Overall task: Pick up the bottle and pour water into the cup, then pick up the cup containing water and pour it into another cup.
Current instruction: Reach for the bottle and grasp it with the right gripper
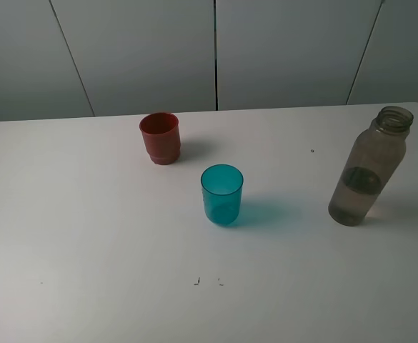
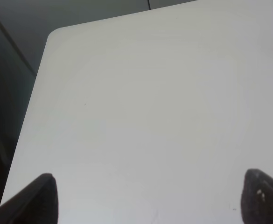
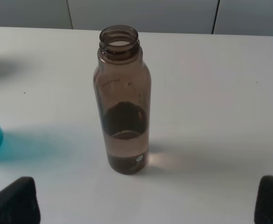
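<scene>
bottle [image 1: 368, 171] stands upright on the white table [image 1: 87, 250], far right in the high view, no cap, water [image 3: 124, 149] filling roughly the lower third. teal cup [image 1: 221, 194] sits near table centre, well apart from the bottle, upright & looks empty. red cup [image 1: 159, 138] is behind it & to the left, near but not touching, also upright.

right gripper [image 3: 143, 203] is released: jaws spread wide, nothing btwn them, bottle straight ahead in the wrist view w/ a clear gap to both tips. left gripper [image 2: 150, 198] is likewise spread wide & holding nothing, over bare table w/ only a sliver of the red cup at the frame edge. neither arm shows in the high view.

step in hand, as i read it: the very start, approach to the bottle. nothing is lifted and nothing looks poured. next move prob falls to the right arm, since the bottle is on its side. it should go fwd so the jaws straddle the body around mid-height, below the shoulder, then clamp. bottle is tall, narrow & smooth plastic, so a bump from one tip before closing could topple it, and the open neck means a spill. after that: carry it over to the teal cup & tilt the neck over its rim.
</scene>
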`<state>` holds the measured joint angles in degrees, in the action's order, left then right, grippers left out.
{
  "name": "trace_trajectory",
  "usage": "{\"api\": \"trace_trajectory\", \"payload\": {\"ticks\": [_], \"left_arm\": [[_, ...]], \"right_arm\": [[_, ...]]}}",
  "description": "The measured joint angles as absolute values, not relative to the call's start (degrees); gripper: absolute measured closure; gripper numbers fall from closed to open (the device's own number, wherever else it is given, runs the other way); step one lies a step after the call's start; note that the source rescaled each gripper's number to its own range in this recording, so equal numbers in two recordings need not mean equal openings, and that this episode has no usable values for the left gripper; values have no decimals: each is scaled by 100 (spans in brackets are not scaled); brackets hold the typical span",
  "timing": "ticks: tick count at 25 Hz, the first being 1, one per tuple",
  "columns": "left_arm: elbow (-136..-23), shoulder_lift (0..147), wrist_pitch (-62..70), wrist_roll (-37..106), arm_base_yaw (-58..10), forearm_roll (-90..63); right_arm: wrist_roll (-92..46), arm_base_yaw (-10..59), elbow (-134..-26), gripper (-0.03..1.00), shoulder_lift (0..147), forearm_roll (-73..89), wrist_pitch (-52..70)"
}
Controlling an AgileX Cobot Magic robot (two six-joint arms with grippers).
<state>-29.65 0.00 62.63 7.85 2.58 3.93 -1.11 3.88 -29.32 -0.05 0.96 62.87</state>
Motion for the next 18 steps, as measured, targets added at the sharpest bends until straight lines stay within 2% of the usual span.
{"api": "trace_trajectory", "payload": {"ticks": [18], "left_arm": [[-2965, 0, 6263, 785, 258, 393]], "right_arm": [[-111, 388, -2932, -3, -5, 96, 6287]]}}
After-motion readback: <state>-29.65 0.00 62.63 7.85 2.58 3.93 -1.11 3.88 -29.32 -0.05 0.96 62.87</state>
